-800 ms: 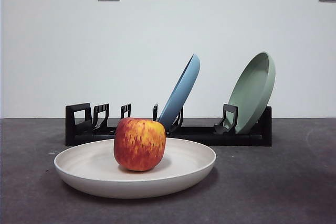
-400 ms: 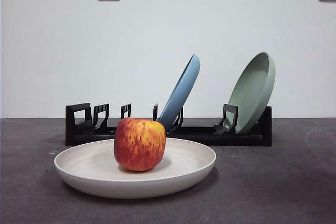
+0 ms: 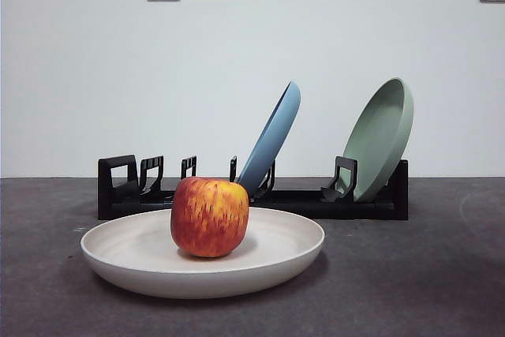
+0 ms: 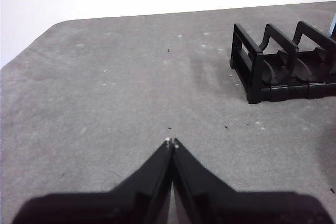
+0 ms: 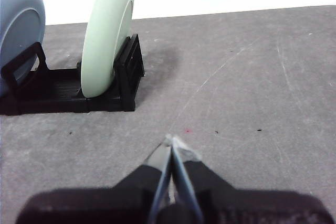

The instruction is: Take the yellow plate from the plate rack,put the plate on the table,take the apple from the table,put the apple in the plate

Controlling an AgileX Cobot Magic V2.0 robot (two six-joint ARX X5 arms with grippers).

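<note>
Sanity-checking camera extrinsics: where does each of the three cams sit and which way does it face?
Front view: low, at table height, facing the wall across the apple in the yellow plate; plate rack behind; no robot parts.
Left wrist view: above the table, facing the rack's vacant end; shut left gripper shows.
Right wrist view: faces the pale green plate and blue plate; shut right gripper shows.
Shared: the rack appears in all three.

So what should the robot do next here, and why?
Probably nothing more than keep both arms parked. The apple already sits in the yellow plate, which lies flat on the table in front of the plate rack. The left gripper and right gripper are both shut, holding nothing, over bare table away from the plate, so the job looks done.
</note>
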